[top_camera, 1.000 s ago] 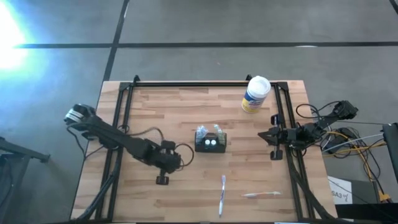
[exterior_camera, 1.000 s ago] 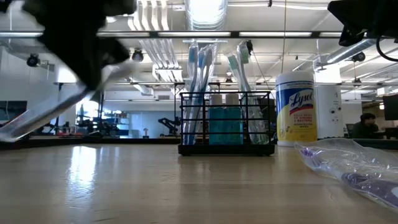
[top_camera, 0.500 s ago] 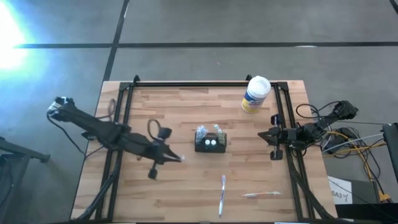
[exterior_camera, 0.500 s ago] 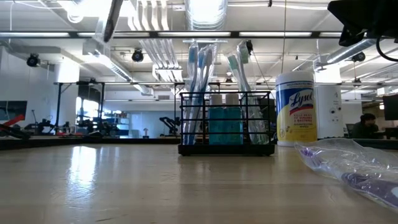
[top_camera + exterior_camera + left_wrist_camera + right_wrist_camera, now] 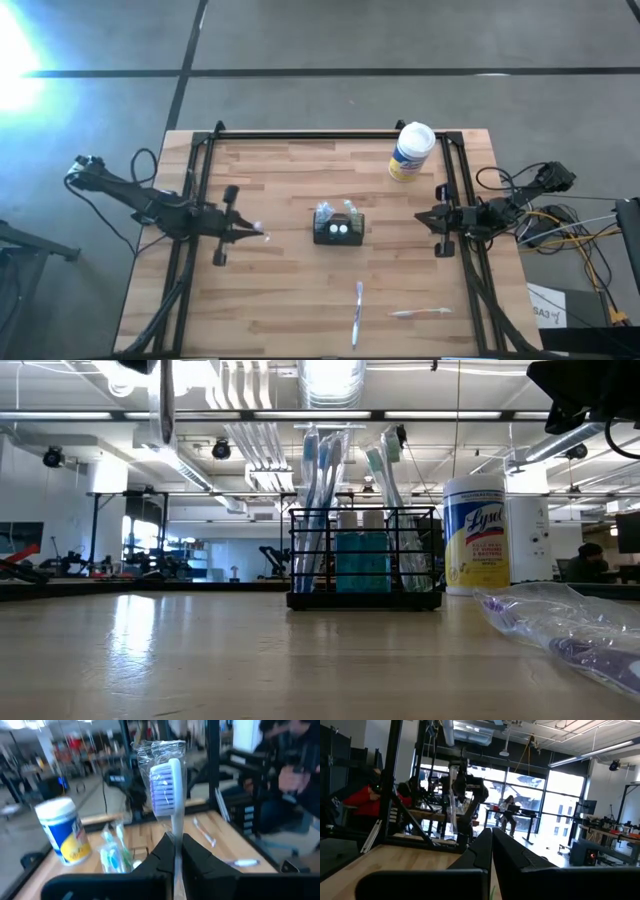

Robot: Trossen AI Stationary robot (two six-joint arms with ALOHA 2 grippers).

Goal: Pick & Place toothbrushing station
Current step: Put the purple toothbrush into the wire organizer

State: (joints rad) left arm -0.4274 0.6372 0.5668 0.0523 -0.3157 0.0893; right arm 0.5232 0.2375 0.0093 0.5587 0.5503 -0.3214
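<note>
The toothbrushing station (image 5: 339,229) stands upright at the middle of the table (image 5: 300,310), its wire sides (image 5: 364,558) keeping the brushes already in it vertical with their heads up. A white canister (image 5: 410,151) stands well behind it, towards the far right corner. Two wrapped toothbrushes (image 5: 357,312) lie loose near the front edge, apart from the station, and appear to be stock not yet loaded.

The left gripper (image 5: 256,236) hovers to the left of the station, apart from it. Its fingers (image 5: 195,858) are clamped on the handle of a wrapped toothbrush (image 5: 167,781), head up. This grip leaves the handle end hanging free, so reorientation should not be required before insertion.

The right gripper (image 5: 423,217) waits at the table's right edge, fingers together and empty.
</note>
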